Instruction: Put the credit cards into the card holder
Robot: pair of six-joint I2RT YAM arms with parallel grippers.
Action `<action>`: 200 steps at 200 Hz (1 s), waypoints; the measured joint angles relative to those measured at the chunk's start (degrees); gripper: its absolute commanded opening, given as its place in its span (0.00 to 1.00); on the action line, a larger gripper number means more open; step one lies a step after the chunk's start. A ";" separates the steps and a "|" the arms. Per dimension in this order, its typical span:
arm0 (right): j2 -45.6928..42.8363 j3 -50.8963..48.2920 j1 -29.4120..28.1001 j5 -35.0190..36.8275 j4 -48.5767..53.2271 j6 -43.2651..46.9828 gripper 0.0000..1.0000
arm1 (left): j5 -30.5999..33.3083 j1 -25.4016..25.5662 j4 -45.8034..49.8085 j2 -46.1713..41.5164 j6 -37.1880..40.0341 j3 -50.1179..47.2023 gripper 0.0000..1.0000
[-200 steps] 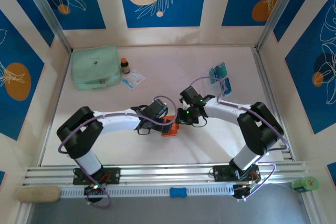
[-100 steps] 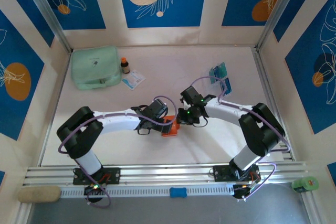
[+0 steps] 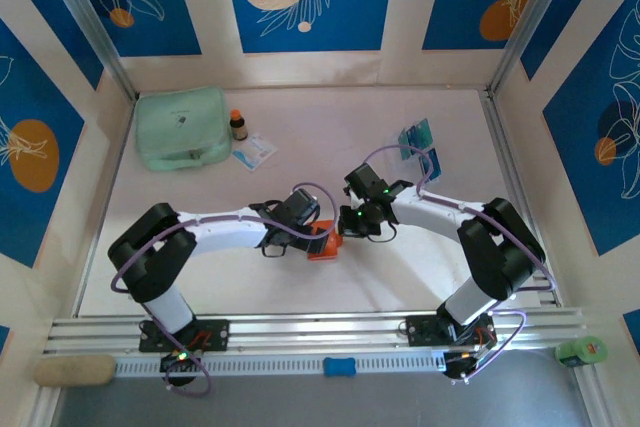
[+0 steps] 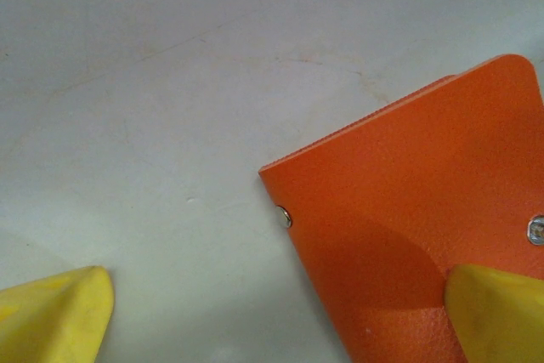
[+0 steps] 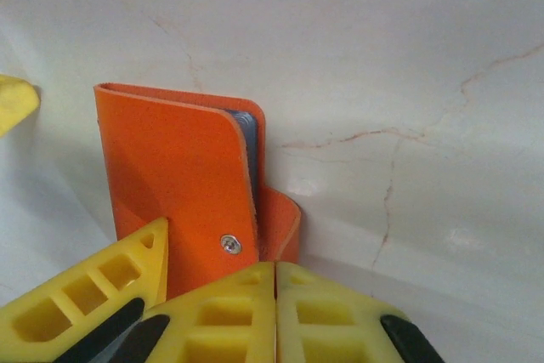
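Observation:
The orange card holder [image 3: 323, 244] lies mid-table between both grippers. In the right wrist view the card holder [image 5: 178, 176] is folded, with grey-blue card edges [image 5: 247, 138] showing between its flaps. My right gripper [image 5: 276, 271] is shut, its fingertips pressed together right at the end of the curled snap tab [image 5: 283, 225]. My left gripper [image 4: 272, 286] is open wide, one finger [image 4: 497, 316] resting on the card holder [image 4: 408, 210] and the other on the table. Teal and blue credit cards [image 3: 420, 147] lie at the back right, beyond the right gripper [image 3: 344, 226].
A mint-green zip pouch [image 3: 182, 127] sits at the back left, with a small orange-capped bottle [image 3: 238, 125] and a white-and-blue packet [image 3: 254, 150] beside it. Metal frame posts stand at the back corners. A rail [image 3: 320, 332] runs along the near edge.
The right gripper's jaws have closed the last small gap. Both arms and the card holder stay where they were.

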State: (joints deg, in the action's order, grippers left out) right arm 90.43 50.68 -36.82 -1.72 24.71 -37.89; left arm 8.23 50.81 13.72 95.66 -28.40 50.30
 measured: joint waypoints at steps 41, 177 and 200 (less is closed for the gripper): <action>0.00 -0.02 0.39 -1.01 -0.42 0.13 0.00 | 0.00 0.00 -0.09 0.00 -0.02 -0.07 1.00; 2.75 -0.22 -0.11 -7.13 -6.08 -2.08 0.00 | 0.22 0.02 -0.81 -0.07 -0.15 -0.44 1.00; 3.04 -0.24 -0.17 -7.34 -6.25 -2.40 0.00 | 0.24 0.02 -0.83 -0.13 -0.17 -0.55 1.00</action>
State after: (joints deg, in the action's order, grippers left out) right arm 93.47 50.43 -36.99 -9.06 18.46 -40.29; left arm 8.47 50.83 12.88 95.53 -28.58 49.76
